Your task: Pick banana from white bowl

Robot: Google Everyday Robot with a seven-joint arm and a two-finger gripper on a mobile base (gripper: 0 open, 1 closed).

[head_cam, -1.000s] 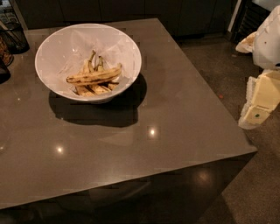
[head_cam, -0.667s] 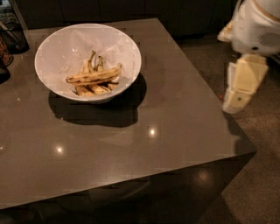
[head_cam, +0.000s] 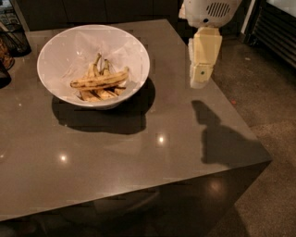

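- The gripper (head_cam: 200, 79) hangs at the upper right of the frame, over the right side of the grey table (head_cam: 138, 157), well apart from the bowl. It is open.
- The white bowl (head_cam: 58, 48) sits on the table at upper left.
- 1 long banana (head_cam: 99, 80) lies across the bowl's middle, on top of the shorter browned bananas (head_cam: 102, 94).

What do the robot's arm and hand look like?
The arm has a rounded white housing with dark vent slots. Below it, the hand is a blocky, pale cream piece with a small dark dot, above the table, right of the white bowl. No cables show.
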